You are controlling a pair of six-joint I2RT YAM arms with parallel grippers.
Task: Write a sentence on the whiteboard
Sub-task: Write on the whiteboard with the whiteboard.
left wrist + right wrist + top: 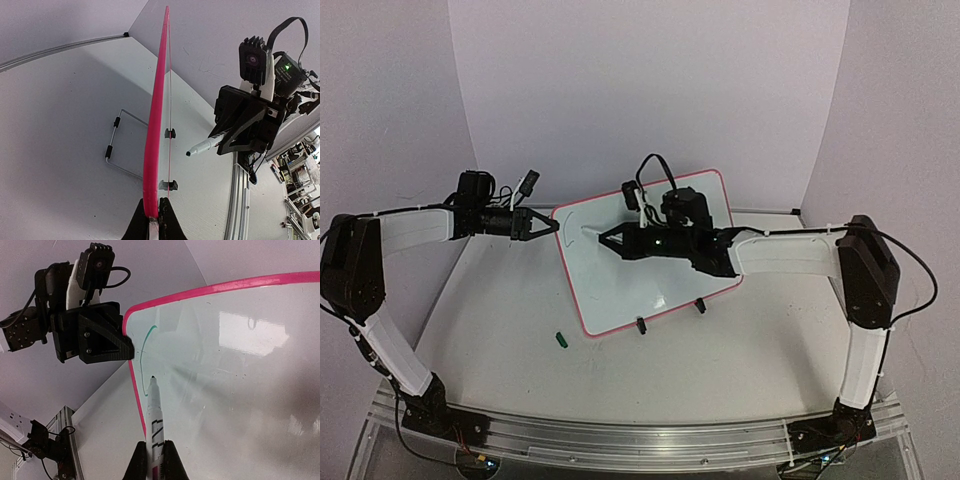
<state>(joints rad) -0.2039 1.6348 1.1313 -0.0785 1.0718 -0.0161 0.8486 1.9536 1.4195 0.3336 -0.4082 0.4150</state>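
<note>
The whiteboard, white with a pink frame, stands tilted on two black clip feet. My left gripper is shut on its left edge; the left wrist view shows the pink edge pinched between my jaws. My right gripper is shut on a white marker, tip pointing at the board's upper left part. Of the sentence, only one curved green stroke shows. In the left wrist view the marker tip stands a little off the board face.
A small green marker cap lies on the table in front of the board's left corner. A wire stand sits behind the board. White walls close in the back and sides. The arm bases stand on the rail at the near edge.
</note>
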